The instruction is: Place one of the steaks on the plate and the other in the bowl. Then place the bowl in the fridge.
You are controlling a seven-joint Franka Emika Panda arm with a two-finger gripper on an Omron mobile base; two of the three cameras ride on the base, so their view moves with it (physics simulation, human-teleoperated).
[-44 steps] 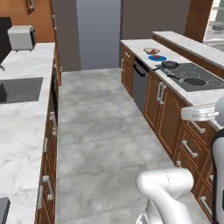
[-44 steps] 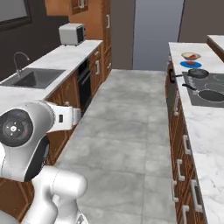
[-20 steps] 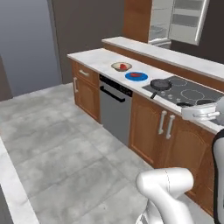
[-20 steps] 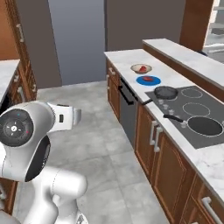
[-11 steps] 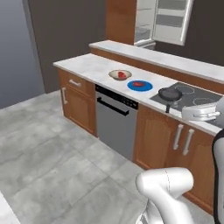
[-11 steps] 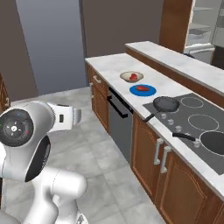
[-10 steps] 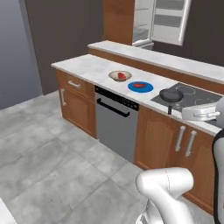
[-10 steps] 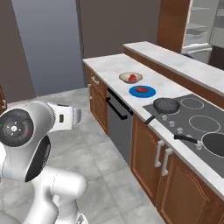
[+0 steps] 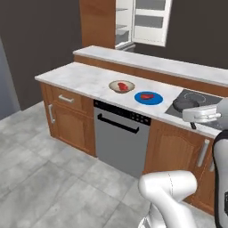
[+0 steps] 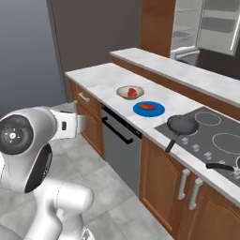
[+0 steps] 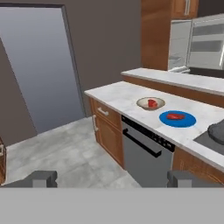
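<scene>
The fridge stands at the far end of the kitchen behind the raised bar, its door swung open on pale shelves, a wood-brown panel on its left side. In front of it runs the marble counter, with a grey dishwasher set under it between brown cabinets. To the right on the counter lies a dark cooktop carrying a black frying pan.

The blue plate lies on the counter above the dishwasher, just left of the cooktop, with one red steak flat on it. The tan bowl sits just left of the plate, near but apart from it, and holds the other steak.

The gripper hangs over the floor, well apart from the counter, pointing toward the cabinets; its jaws stand wide, nothing between them. One dark fingertip shows at the hand view's lower left, the other at its lower right.
</scene>
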